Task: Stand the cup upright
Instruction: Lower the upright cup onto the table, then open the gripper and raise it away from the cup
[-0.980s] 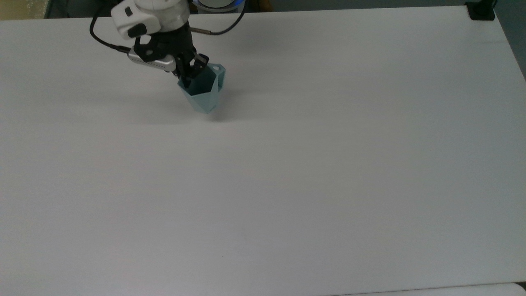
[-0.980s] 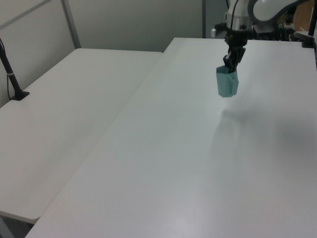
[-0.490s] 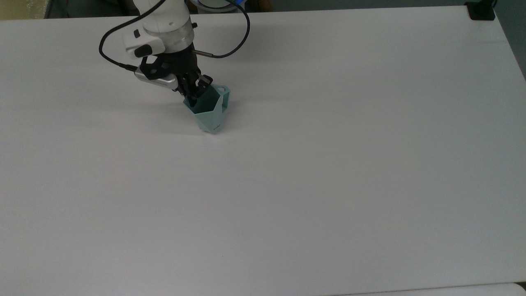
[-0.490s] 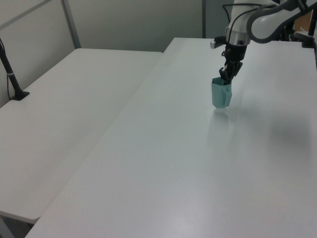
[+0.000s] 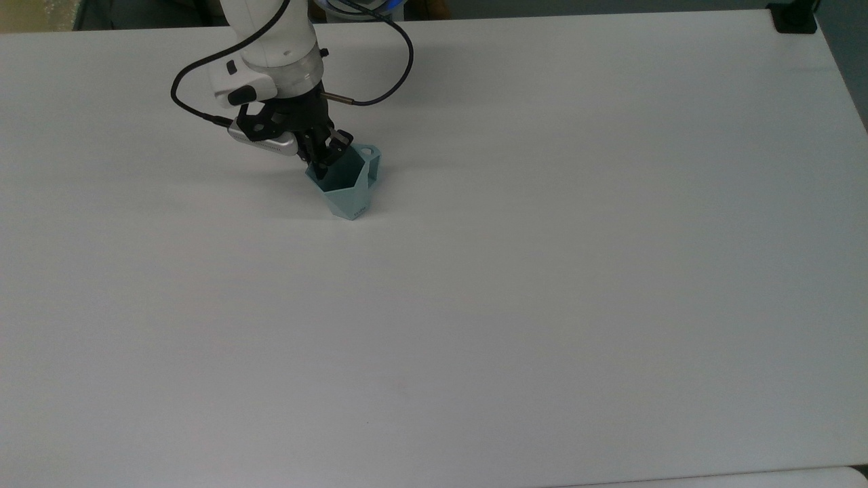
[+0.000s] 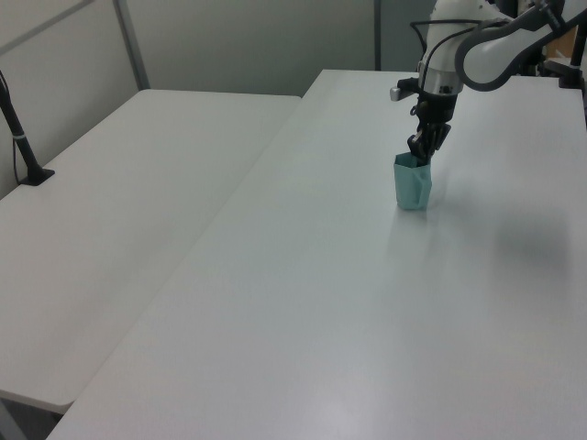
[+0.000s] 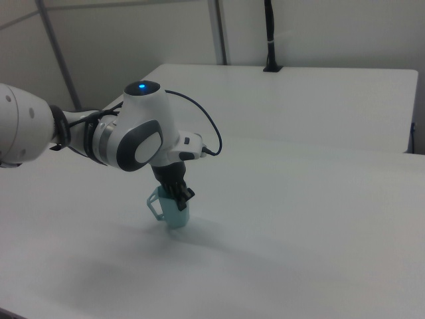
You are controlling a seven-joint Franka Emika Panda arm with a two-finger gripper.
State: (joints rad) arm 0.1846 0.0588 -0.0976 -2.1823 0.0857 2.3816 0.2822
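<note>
Change: the cup [image 5: 349,186] has come down from mid-air and now looks to stand base-down on the table [image 5: 542,271].
Meaning: mouth up, barely tilted; I'd say only letting go remains.
Claw: the gripper [image 5: 324,154] is pinching the cup's rim wall, one finger inside the mouth, one outside.
Cup's place: far side of the table, towards the top view's left, handle [image 7: 154,201] sticking out clear of the claw.

A wide white table [image 5: 542,271] carries a single pale blue cup [image 5: 347,193] (standing mouth up, base on the surface) toward the top view's upper left.
</note>
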